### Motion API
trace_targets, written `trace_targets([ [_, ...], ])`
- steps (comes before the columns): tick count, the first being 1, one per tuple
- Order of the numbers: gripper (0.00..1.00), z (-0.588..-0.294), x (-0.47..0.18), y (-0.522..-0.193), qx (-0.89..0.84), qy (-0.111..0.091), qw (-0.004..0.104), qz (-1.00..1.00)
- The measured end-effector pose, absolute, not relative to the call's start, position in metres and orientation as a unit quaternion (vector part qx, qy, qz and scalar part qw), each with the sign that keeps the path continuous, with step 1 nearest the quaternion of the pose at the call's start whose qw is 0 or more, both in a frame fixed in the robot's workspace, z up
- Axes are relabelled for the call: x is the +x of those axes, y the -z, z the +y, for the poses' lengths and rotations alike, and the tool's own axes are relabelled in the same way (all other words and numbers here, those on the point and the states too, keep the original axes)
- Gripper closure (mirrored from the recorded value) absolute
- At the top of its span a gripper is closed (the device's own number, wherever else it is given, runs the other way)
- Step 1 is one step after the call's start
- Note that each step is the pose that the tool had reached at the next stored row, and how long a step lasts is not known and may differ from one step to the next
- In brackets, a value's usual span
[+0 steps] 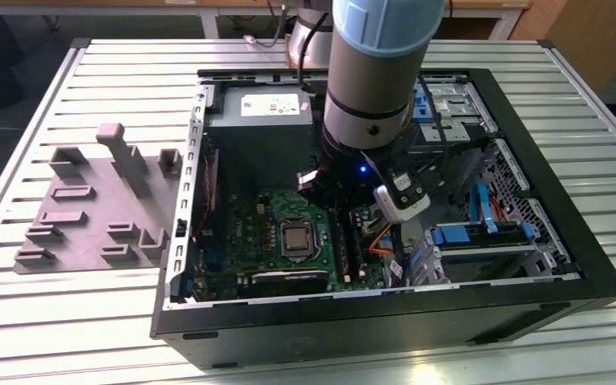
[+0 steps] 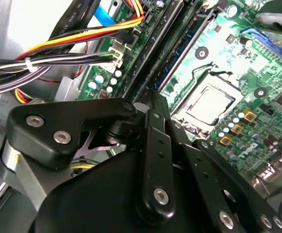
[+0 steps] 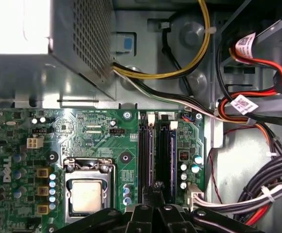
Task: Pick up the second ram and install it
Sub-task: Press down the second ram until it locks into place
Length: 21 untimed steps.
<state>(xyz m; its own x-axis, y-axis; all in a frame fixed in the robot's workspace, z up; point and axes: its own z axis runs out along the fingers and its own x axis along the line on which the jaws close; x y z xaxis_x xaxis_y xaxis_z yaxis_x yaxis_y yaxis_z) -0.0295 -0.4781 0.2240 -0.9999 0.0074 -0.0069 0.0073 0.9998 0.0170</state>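
Installation step, as I judged it: the gripper (image 3: 153, 193), jaws drawn together with nothing I could see between them, hung over the motherboard (image 3: 97, 131) slots, the second ram (image 3: 167, 150) lying slotted just beyond the fingertips, needing a square downward press.

Ribbed metal table (image 1: 94, 72) of pale slats — bearing an open black computer case (image 1: 394, 321) toward the exterior view's right and, beside it, a grey moulded fixture tray (image 1: 83, 216) with upright blocks.
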Motion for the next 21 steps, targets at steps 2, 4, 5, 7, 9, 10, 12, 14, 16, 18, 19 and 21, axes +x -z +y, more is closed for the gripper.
trace_targets([
  [2,0.89,-0.478,-0.03,-0.22,0.004,-0.008,0.003,1.0],
  [4,0.89,-0.478,-0.03,-0.216,0.004,-0.008,0.003,1.0],
  [5,0.89,-0.478,-0.03,-0.215,0.004,-0.008,0.003,1.0],
  [7,0.89,-0.478,-0.029,-0.213,0.004,-0.007,0.002,1.0],
  [9,0.89,-0.478,-0.029,-0.216,0.004,-0.008,0.002,1.0],
  [10,0.89,-0.477,-0.029,-0.219,0.004,-0.01,0.003,1.0],
  [12,0.89,-0.478,-0.029,-0.229,0.004,-0.009,0.002,1.0],
  [14,0.89,-0.478,-0.029,-0.238,0.004,-0.008,0.002,1.0],
  [16,0.89,-0.478,-0.029,-0.243,0.004,-0.008,0.002,1.0],
  [18,0.89,-0.478,-0.029,-0.243,0.004,-0.009,0.002,1.0],
  [19,0.89,-0.478,-0.029,-0.243,0.004,-0.009,0.002,1.0],
  [21,0.89,-0.478,-0.029,-0.244,0.004,-0.008,0.002,1.0],
])
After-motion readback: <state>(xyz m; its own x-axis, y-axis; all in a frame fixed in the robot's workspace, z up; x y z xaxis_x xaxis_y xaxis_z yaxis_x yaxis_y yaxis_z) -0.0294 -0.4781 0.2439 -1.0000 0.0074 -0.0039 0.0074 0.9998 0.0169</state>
